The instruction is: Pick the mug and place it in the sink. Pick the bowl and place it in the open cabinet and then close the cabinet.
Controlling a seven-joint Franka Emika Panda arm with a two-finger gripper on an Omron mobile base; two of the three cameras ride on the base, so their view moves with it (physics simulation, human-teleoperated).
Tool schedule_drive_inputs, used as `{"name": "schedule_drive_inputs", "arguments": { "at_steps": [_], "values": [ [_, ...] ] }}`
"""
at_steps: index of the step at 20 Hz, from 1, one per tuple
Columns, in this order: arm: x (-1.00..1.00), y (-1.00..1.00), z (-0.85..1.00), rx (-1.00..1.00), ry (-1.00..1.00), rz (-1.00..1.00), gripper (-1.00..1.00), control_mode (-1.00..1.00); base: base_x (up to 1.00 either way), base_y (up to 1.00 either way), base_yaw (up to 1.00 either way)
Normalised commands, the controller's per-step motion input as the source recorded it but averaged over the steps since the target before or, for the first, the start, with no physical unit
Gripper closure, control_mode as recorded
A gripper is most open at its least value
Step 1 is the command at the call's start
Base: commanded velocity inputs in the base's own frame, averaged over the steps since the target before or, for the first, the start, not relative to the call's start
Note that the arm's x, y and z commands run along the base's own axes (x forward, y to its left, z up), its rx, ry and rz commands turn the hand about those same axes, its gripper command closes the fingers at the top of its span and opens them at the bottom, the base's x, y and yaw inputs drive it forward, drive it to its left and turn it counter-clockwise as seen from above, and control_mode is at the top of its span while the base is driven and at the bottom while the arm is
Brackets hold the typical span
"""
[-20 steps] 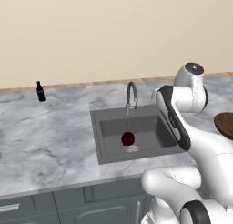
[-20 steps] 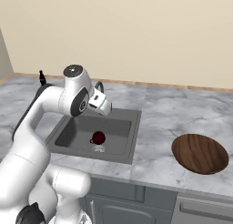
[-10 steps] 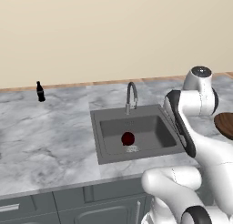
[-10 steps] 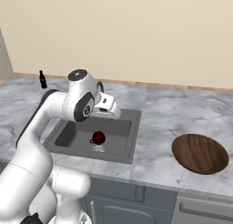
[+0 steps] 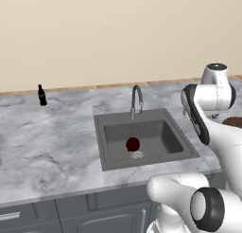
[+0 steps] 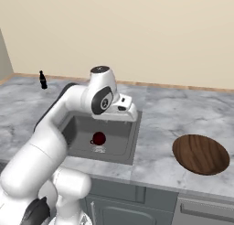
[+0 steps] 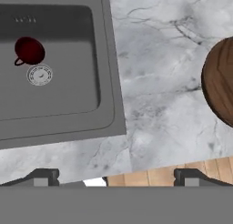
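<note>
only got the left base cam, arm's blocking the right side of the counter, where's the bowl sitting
Observer: The bowl sits flat on the counter, right of the sink, with a strip of marble between them. It holds nothing.
Operator: ok and the gripper, open or shut
Observer: The gripper is open with nothing between its tips. The hand view looks down on that strip between the sink and the bowl.
Operator: mug's in the basin right, which way is it lying
Observer: Yes. In the hand view the mug shows its dark red inside, with its handle on the side toward the drain.
</note>
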Motion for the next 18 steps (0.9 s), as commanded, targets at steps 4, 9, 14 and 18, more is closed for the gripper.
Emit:
{"name": "schedule_drive_inputs", "arguments": {
  "at_steps": [4, 9, 14, 18],
  "values": [
    [0.0, -0.49, -0.01, 0.0, 0.12, 0.0, -1.0, -1.0, 0.0, 0.0, 0.0],
    [-0.01, -0.55, -0.08, 0.0, 0.07, 0.0, -1.0, -1.0, 0.0, 0.0, 0.0],
    [-0.02, -0.45, -0.16, 0.0, 0.0, 0.0, -1.0, -1.0, 0.0, 0.0, 0.0],
    [0.0, -0.28, -0.17, 0.0, 0.0, 0.0, -1.0, -1.0, 0.0, 0.0, 0.0]
  ]
}}
